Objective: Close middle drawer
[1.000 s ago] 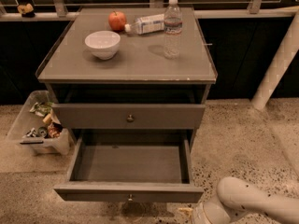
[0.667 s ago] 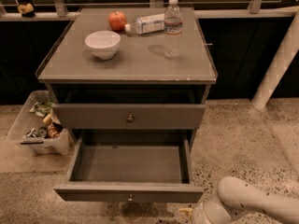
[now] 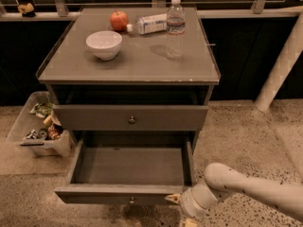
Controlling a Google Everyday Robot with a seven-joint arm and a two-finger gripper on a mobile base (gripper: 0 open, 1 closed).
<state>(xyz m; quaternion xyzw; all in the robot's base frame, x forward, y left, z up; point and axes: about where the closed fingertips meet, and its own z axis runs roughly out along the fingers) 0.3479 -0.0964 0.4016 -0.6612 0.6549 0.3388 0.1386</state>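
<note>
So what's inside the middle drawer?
The middle drawer shows only bare grey floor; its front panel hides the nearest strip. The pincer sits at its front right corner.

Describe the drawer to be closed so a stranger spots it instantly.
Under the grey cabinet top holding a round white bowl, look below the taller-fronted upper drawer. The wide grey middle drawer is the one pulled far out, empty, its low knobbed front beside the robot's gripper.

Arm (image 3: 255,187) from right, gripper (image 3: 182,211) low centre
</note>
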